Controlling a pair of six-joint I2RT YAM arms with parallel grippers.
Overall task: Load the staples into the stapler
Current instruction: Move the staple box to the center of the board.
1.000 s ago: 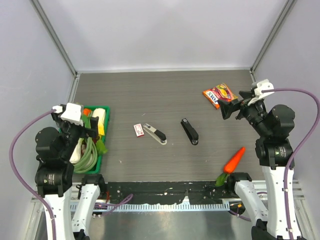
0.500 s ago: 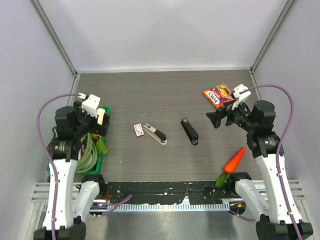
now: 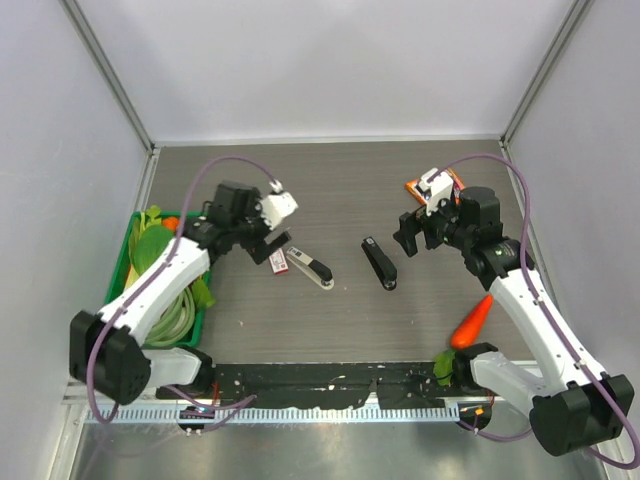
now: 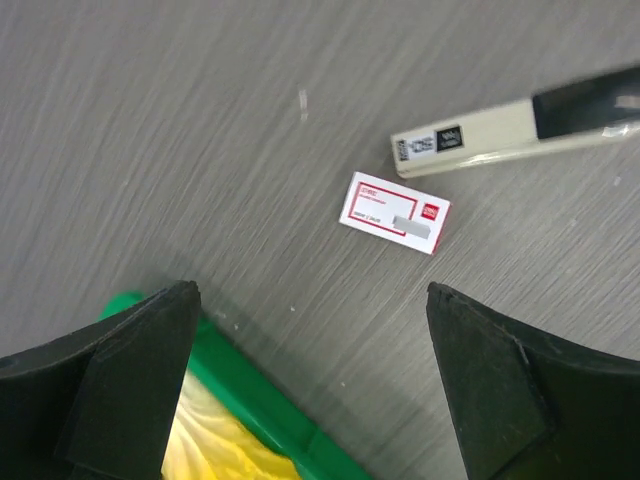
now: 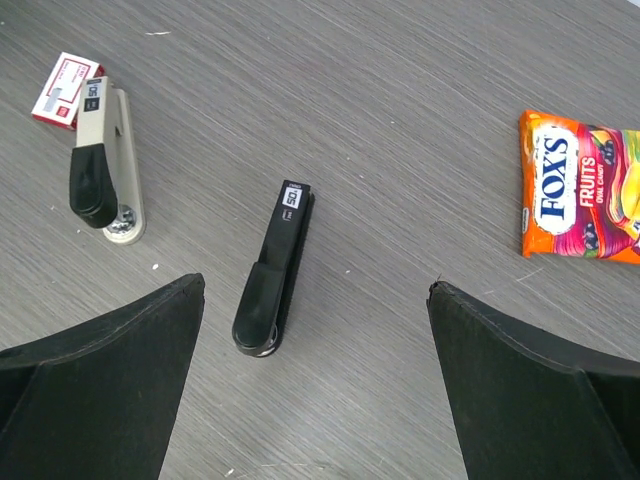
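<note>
Overhead and wrist views, task opening. The staples (image 3: 278, 261), a small white box with a red label, lie on the desk (image 3: 330, 175) left of centre, just beside the tail end of the beige stapler (image 3: 311, 268); the left wrist view shows a narrow gap between box (image 4: 394, 212) and stapler (image 4: 520, 125). My left jaws hover spread wide and hold nothing, directly above and slightly short of the box, which sits ahead of them and a little toward the right-hand finger. The box's long axis runs nearly along the line joining my two left fingers, so I judge a wrist turn is needed before closing, to span its short side. My left arm is clearly the nearer one to the box. My right jaws, likewise spread wide and holding nothing, hang above the black stapler (image 5: 276, 265), whose long axis points away from them and tilts slightly right; the snack packet (image 5: 580, 200) lies off to the right, and a carrot (image 3: 471, 320) lies near my right arm's base. Which stapler is to be loaded I cannot tell from this. Compared with one second ago, both arms have swung inward: the left has left the green tray (image 3: 135, 235) at the desk's left edge, and the right has come away from the right wall toward the centre. Box, staplers, packet and carrot have not moved.
</note>
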